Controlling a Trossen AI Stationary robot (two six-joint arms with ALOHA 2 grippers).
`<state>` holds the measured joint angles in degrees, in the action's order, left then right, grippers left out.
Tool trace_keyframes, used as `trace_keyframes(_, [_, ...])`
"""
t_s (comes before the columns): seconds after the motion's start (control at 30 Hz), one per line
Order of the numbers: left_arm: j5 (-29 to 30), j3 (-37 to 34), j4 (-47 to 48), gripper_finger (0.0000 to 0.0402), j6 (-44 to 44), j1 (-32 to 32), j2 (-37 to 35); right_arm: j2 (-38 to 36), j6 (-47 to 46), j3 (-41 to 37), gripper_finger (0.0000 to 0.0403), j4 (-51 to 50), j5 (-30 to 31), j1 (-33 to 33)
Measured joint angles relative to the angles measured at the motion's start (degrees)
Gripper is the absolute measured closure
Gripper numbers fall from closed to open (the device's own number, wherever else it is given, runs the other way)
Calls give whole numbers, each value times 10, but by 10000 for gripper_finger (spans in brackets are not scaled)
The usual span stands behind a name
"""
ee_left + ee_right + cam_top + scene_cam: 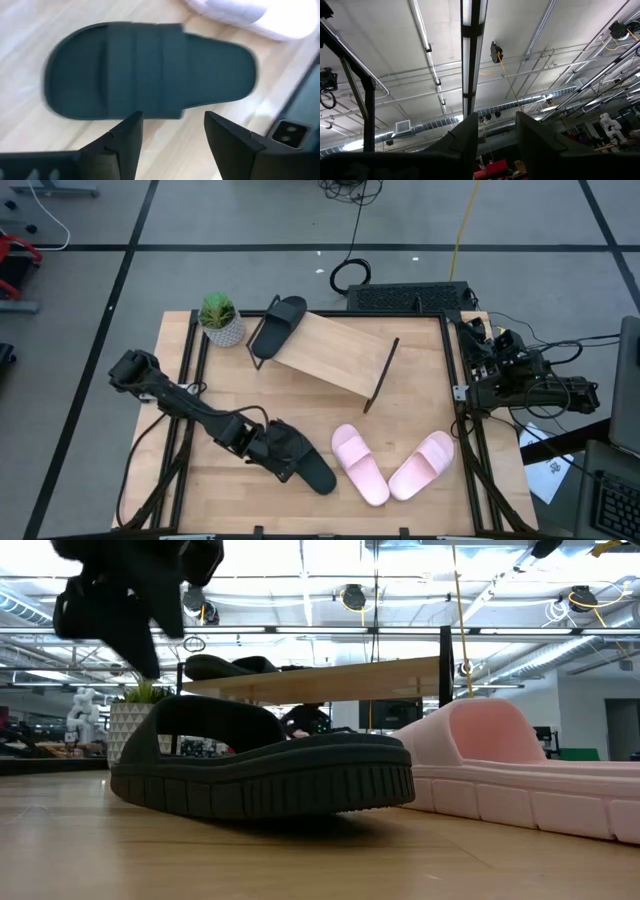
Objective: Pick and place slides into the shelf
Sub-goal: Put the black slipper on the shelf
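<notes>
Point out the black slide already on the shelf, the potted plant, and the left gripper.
black slide on the shelf (280, 317), high view, on its strap.
potted plant (220, 319), high view, on the leaves above the pot.
left gripper (172, 131), left wrist view, midway between its open fingertips, above the other black slide (145, 70).

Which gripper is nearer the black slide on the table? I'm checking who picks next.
Left. The left gripper hovers open right over the black slide at the table's front, while the right gripper is folded at the table's right edge, far off, pointing upward.
</notes>
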<state>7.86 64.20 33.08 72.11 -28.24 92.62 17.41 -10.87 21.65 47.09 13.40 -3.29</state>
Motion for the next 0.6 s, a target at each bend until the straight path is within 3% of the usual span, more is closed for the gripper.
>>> trace_keyframes(0.27, [2, 1, -69, 192, -2, -17, -4, 0, 0, 0, 282, -2, 0, 0])
trace_keyframes(0.6, [28, 94, -22, 193, -56, -31, -4, 0, 32, 0, 282, -2, 2, 0])
